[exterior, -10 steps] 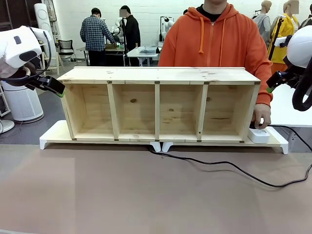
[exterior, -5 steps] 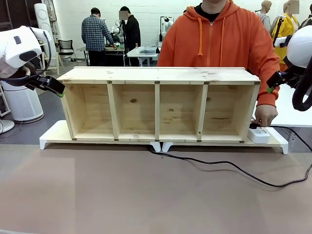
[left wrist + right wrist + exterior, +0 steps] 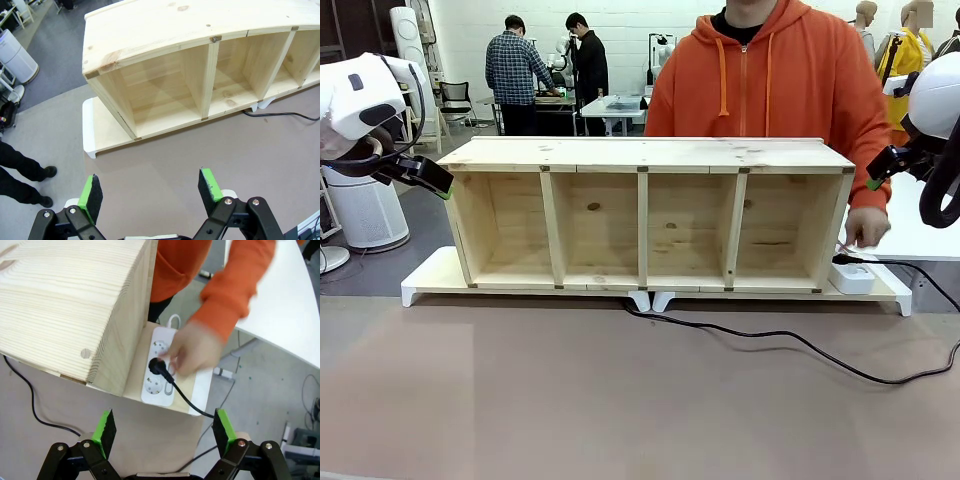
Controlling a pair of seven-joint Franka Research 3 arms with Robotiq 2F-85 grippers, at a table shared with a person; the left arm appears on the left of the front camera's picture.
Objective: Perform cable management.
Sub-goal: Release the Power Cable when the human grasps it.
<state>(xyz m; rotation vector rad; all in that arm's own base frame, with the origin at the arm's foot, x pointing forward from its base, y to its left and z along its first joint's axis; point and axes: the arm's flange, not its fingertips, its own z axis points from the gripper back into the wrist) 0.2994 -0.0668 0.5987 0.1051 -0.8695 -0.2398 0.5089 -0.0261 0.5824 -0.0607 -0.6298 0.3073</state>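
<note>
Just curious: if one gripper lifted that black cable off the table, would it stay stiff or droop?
Probably droop: the cable is thin and lies in loose curves. Its plug sits in the power strip, so pulling might drag that.

Robotics lab or workshop, white walls and grey floor, far worktable [image 3: 610, 108] at the back left with two people [image 3: 545, 70] standing at it, office chair [image 3: 455, 100] far left, white cylindrical air purifier [image 3: 365, 205] on the floor at left

White robot arms [image 3: 365, 90], black end effectors, green pads [image 3: 91, 192]; person [image 3: 770, 70] wears orange drawstring hoodie.
</note>
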